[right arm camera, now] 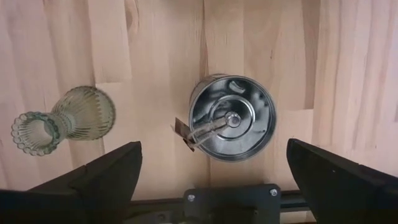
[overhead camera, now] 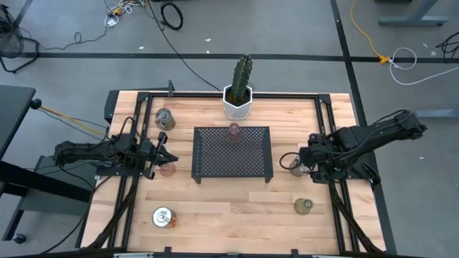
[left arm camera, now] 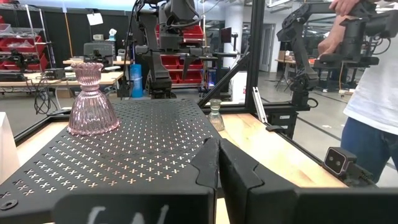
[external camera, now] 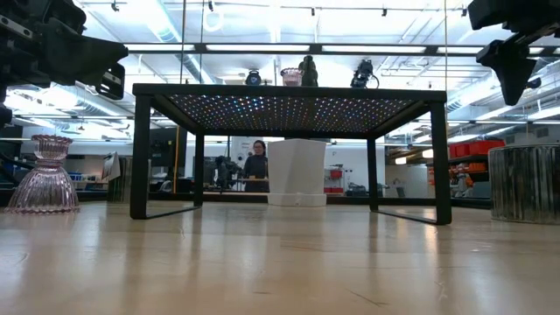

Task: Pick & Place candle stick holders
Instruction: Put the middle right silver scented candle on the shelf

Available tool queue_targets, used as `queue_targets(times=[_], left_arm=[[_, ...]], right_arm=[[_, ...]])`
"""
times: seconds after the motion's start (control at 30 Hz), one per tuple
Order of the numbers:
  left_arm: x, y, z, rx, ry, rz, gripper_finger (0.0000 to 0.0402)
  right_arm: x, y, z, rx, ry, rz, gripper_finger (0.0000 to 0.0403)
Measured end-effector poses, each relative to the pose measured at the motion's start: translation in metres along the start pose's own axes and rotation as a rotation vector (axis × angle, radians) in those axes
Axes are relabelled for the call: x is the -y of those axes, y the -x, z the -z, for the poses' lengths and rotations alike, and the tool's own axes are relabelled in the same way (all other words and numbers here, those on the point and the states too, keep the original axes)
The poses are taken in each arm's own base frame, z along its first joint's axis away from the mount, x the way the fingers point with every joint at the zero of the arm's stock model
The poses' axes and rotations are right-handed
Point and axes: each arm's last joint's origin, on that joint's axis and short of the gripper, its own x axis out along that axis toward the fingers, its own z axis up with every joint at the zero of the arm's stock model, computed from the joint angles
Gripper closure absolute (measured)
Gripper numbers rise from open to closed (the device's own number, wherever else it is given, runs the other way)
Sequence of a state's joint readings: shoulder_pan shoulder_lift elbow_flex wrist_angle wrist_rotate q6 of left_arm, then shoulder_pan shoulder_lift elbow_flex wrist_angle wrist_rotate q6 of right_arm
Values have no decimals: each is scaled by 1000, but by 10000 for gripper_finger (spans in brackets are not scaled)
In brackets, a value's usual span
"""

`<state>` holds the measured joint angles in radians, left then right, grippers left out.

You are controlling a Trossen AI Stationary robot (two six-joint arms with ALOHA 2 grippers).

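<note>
My right gripper [overhead camera: 304, 162] points down, open, above a shiny silver candle stick holder [right arm camera: 232, 118] that stands on the table right of the black mesh tray [overhead camera: 232, 154]; its fingers [right arm camera: 106, 177] straddle it from above without touching. A greenish glass holder [right arm camera: 62, 121] stands nearer the front edge. A pink glass holder [left arm camera: 92, 102] stands on the tray's far part. My left gripper [overhead camera: 168, 154] is shut and level at the tray's left side, beside another pink holder [overhead camera: 167, 169]. Two more silver holders stand at far left [overhead camera: 164, 118] and near left [overhead camera: 164, 217].
A white hexagonal pot with a cactus [overhead camera: 239, 100] stands at the table's far edge behind the tray. Black frame rails [overhead camera: 326, 129] run along the table's sides. A person in a white shirt [left arm camera: 373, 93] stands beyond the table. Bare wood lies in front of the tray.
</note>
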<state>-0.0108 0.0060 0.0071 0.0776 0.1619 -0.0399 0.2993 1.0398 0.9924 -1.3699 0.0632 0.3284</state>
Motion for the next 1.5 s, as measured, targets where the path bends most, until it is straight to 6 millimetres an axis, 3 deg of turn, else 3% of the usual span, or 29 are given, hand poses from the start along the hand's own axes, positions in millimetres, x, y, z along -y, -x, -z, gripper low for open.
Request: queue_targets(times=[0.17, 0.47, 0.97, 1.5], left_arm=[[0, 0, 0, 0, 0, 0, 383], [0, 0, 0, 0, 0, 0, 383], [0, 0, 0, -1, 0, 0, 383], [0, 0, 0, -1, 0, 0, 383]], right_arm=[[-1, -3, -4, 3, 42, 13, 4], [-1, -33, 1, -47, 64, 26, 4], [0, -57, 4, -29, 78, 73, 4], [4, -59, -2, 26, 39, 96, 4]])
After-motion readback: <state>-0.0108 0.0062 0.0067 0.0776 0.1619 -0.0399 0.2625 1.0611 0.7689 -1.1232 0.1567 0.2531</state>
